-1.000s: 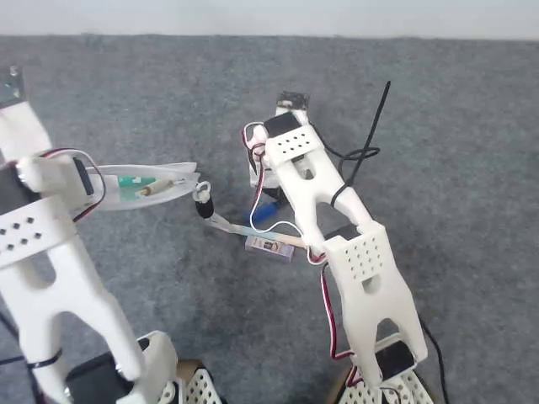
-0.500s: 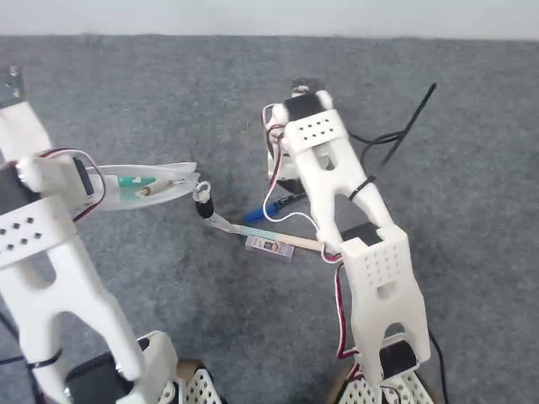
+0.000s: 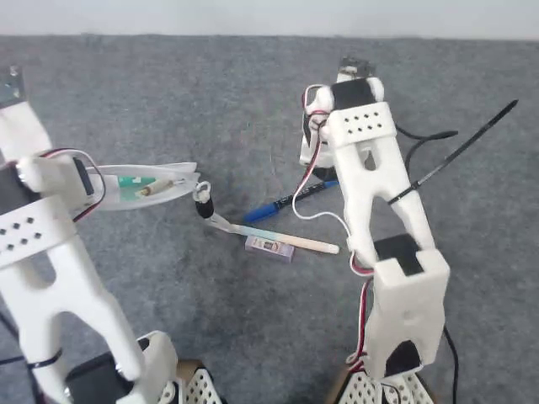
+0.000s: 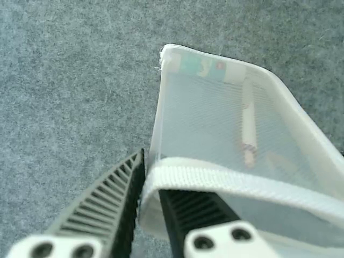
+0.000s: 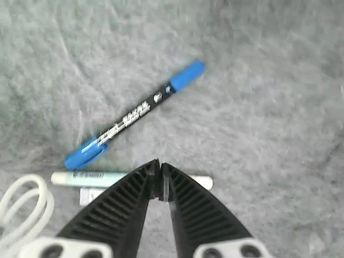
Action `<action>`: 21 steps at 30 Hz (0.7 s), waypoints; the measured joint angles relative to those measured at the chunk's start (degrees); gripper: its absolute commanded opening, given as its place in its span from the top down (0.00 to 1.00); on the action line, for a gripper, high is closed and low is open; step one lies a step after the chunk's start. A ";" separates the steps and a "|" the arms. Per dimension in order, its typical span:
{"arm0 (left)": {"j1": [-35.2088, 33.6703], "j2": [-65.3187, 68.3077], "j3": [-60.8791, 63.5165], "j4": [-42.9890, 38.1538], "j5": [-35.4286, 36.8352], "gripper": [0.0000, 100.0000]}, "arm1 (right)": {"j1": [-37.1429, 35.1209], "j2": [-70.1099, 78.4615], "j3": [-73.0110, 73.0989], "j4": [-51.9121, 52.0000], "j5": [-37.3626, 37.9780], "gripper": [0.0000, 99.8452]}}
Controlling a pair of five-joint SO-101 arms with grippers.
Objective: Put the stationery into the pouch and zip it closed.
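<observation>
Pouch (image 4: 215, 123) held some items, left gripper (image 4: 150, 180) pinching its rim; blue pen (image 5: 134, 115), pale pen (image 3: 278, 236) & small block (image 3: 269, 247) lay loose mid-table, right gripper (image 5: 160, 180) fingers pressed together, empty; zip undone.

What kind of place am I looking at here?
Likely a hobby or lab test bench: two small white robot arms with loose wires, a grey felt-like mat, and a blue pen and mesh pouch as practice items.

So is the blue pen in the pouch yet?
No, the pen lies out on the carpet, apart from the pouch.
</observation>
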 measured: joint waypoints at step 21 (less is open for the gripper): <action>0.00 0.00 0.00 0.00 0.00 0.99 | 2.64 7.21 3.60 -13.45 -3.60 0.82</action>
